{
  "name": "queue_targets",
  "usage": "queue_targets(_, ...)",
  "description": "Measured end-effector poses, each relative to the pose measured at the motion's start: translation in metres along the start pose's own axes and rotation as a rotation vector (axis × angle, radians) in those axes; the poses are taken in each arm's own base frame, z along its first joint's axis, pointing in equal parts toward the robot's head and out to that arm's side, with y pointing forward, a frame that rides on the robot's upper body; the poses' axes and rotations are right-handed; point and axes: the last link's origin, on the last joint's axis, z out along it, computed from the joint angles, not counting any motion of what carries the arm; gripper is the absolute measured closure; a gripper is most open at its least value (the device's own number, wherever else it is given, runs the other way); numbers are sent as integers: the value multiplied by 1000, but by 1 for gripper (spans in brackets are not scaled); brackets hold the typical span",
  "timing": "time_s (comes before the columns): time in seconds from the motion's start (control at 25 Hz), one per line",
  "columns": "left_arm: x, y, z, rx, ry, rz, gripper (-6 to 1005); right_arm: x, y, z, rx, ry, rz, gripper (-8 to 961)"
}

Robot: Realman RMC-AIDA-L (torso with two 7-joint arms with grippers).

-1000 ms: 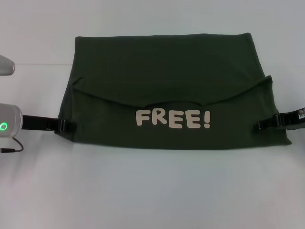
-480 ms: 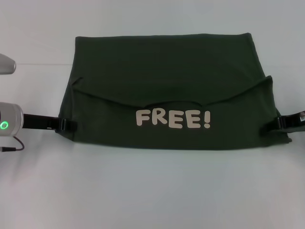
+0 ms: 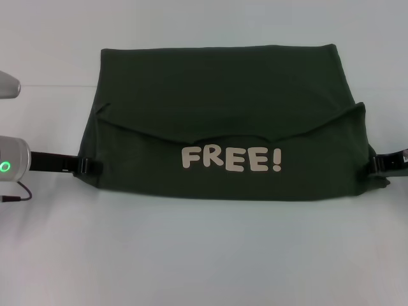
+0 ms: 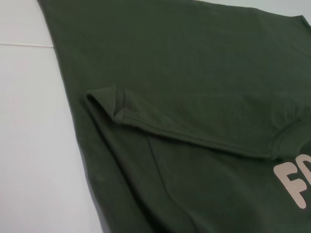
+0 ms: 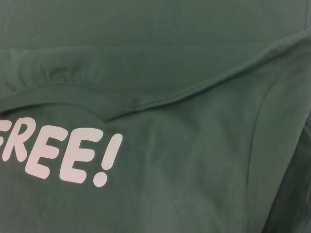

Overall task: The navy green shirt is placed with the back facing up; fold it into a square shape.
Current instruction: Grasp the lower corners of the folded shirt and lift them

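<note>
Olive-green cotton: the navy green shirt (image 3: 223, 121) lies across the white tabletop (image 3: 204, 255), near half folded over, "FREE!" lettering (image 3: 231, 159) up. Left gripper (image 3: 89, 167) and right gripper (image 3: 376, 164) sit at its side edges; you cannot tell jaw state. Risk: a snagged hem drags your fold askew, spoiling the square.

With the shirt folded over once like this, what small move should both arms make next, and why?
Probably grip the cloth with both pincers and pull it toward the front. The dark olive-green cotton shirt already lies flat, its near part folded up with the cream lettering showing. The left pincer and right pincer sit at its side edges.
</note>
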Motion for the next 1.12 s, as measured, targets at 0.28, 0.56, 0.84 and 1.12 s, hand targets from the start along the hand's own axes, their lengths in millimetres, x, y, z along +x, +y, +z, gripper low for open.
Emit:
queue_targets(0.28,0,0,-2,-10,1,-11,956,1,-2,-2,-3,5,2,922)
queue_targets(0.56,-5,2,-11,-63,-39,-13,956,12,-4,-13,-45,75,-15,921)
queue_targets(0.84,-23,6,-34,-195,-102,-63,956,40,-12,-34,-114,192,-21,921)
queue_targets(1.12,-55,14,-59,-358,-237,-103,956,83,-13,-47,-267,322,-55,920)
